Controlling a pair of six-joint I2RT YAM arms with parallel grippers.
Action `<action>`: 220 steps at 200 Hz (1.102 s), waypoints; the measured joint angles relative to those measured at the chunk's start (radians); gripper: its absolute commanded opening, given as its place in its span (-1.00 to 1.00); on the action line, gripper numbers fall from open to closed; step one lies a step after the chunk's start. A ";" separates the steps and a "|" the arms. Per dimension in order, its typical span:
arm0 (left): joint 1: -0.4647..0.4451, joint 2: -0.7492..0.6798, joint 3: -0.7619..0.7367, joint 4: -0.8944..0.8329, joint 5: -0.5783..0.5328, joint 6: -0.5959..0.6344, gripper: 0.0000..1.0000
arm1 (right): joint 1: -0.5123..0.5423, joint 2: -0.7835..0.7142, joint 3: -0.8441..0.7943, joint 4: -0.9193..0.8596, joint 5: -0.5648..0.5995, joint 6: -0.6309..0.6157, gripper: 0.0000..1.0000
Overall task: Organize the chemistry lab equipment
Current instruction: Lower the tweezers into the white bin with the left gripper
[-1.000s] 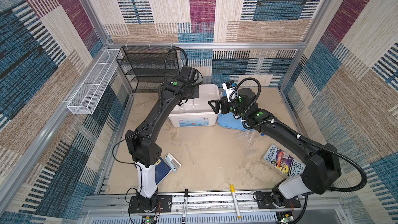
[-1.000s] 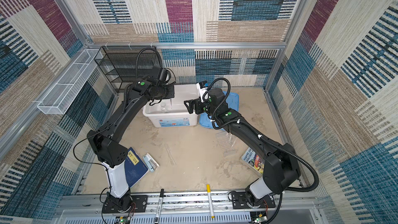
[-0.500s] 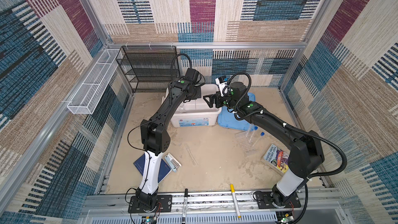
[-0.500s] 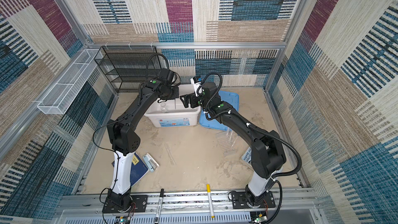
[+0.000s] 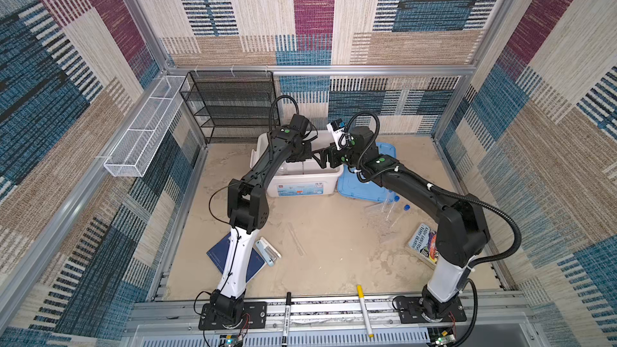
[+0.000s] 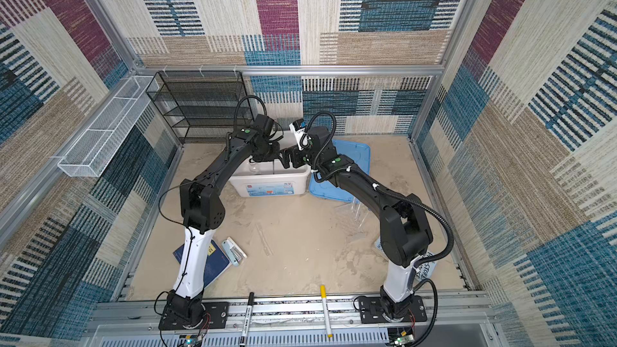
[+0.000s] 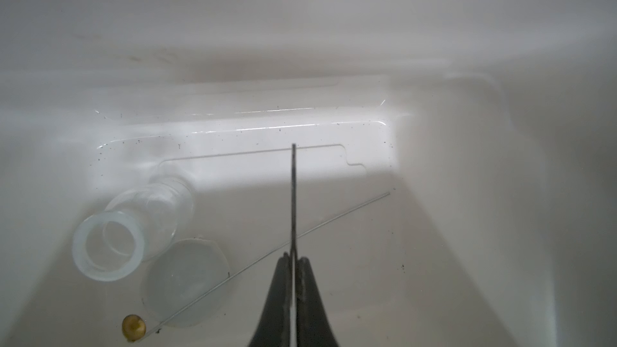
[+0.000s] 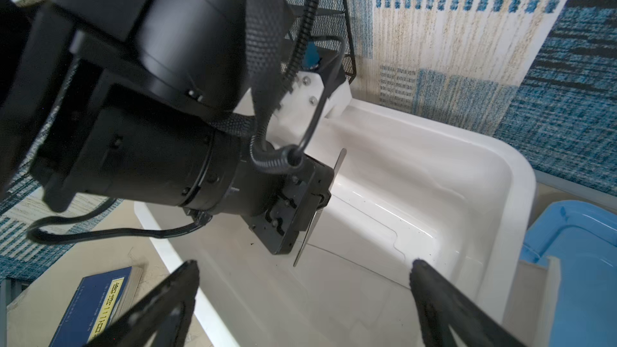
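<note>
In the left wrist view, the left gripper is seen clenched on a pair of thin metal tweezers. They are gripped edge-on in the lower centre of the frame so that their tips point down into the white plastic storage bin. Whether the tips touch the floor cannot be told. This hold is judged to be chosen so that the tweezers can be let go straight into the bin without striking what lies there. At the lower left of that frame a small glass beaker is lying on its side, a small round white dish is touching it, and a long thin spoon with a brass-coloured end is laid across the dish. In the right wrist view the right gripper is shown spread wide and empty, held over the bin's rim just beside the left wrist. It is probably kept there to stay clear of the drop. In a top view, clear blue-capped test tubes are left on the sandy table right of centre, near the pale blue lid, and a clear glass rod is left just below centre, so several pieces are judged not yet to be stored.
</note>
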 measured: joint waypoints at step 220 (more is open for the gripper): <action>0.016 0.135 -0.007 0.042 0.000 0.000 -1.00 | 0.000 0.118 0.065 -0.034 -0.035 -0.066 1.00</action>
